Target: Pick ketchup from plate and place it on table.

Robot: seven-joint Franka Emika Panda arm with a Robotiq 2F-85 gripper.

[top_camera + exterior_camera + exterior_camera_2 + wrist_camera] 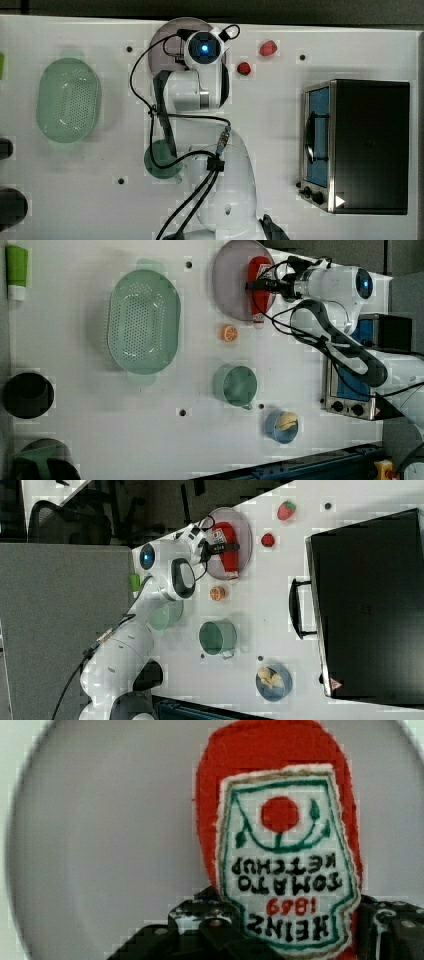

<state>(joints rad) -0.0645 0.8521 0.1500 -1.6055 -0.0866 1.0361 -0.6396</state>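
Ketchup (280,850) lay between the gripper's (287,930) half-closed jaws; on the plate (100,845), an off-centre pinch risked slip.

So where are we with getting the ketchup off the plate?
Done: the gripper is down at the ketchup, one finger on each side of the bottle. In hand: the grasp itself; whether the fingers already pinch it can't be told. Left: the bottle lies on the plate, so it must be lifted and set down on the table.
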